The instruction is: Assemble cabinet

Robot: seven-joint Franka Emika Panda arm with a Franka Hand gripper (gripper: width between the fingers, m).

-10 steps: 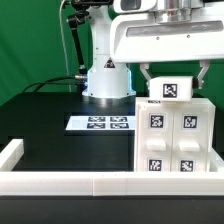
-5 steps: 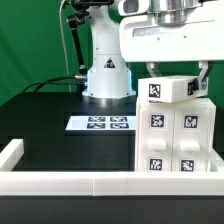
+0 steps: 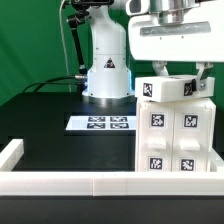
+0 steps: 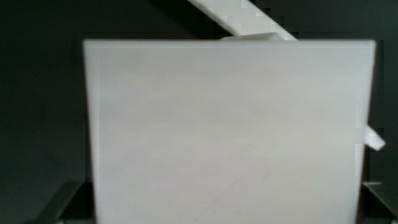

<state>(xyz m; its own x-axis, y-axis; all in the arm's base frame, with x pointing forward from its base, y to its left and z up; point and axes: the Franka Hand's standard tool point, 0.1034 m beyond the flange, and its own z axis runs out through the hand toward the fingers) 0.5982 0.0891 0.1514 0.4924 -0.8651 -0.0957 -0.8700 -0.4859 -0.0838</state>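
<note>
Green backdrop, black table point(image 3: 40, 130), and we're live w/ the arm's white base point(image 3: 108, 80) at the back. Marker board point(image 3: 100, 123) lies flat mid-table, and the low white border wall point(image 3: 70, 183) runs along the front edge. Cabinet body point(image 3: 175, 140) stands upright at the exterior view's right, just behind the wall, tags facing the cam. Gripper point(image 3: 182, 72) is directly above it, jaws clenched on a white panel point(image 3: 172, 88), w/ a finger point(image 3: 160, 70) on either side. Panel sits slightly tilted at the body's top edge; can't tell if they touch. In the wrist view the panel's plain face fills nearly everything.
</note>
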